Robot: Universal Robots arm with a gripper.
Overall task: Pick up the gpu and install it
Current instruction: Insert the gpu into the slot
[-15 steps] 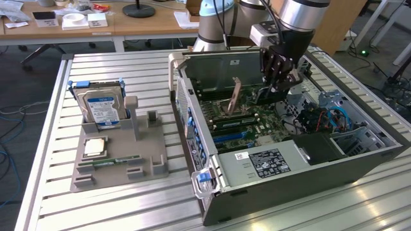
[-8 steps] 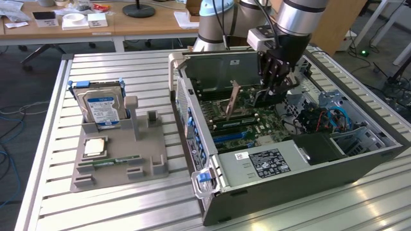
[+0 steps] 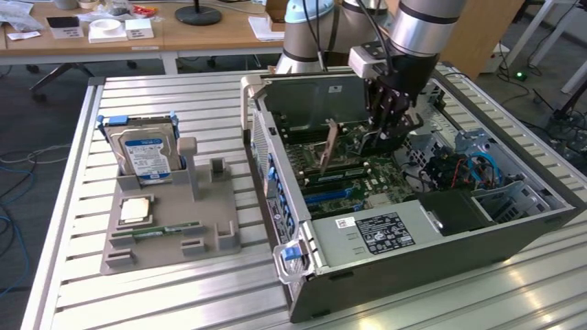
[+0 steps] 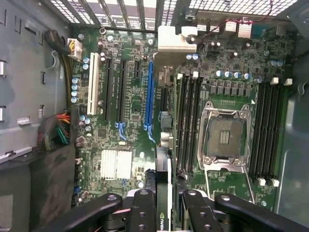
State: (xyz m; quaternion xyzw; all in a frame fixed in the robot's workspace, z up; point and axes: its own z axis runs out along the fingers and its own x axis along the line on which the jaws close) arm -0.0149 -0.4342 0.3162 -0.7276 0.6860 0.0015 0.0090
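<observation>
The black metal gripper [image 4: 165, 193] has its fingers [image 4: 142, 208] drawn partway in, clamping the thin, flat dark gpu [image 4: 163, 215] by its upper edge. In the exterior view the gripper [image 3: 383, 141] reaches down into the open grey computer case [image 3: 431, 265], and the gpu [image 3: 326, 148] stands edge-on above the green motherboard [image 4: 120, 140], between the long blue slot [image 4: 149, 92] and the black memory slots [image 4: 188, 121]. I cannot tell whether it is seated. A green patch on the card's edge reads like NVIDIA. The boxy silver hard drive [image 3: 145, 155] has a blue-white label, and the case's grey metal panel a white-printed label [image 3: 381, 232], both too small to read
</observation>
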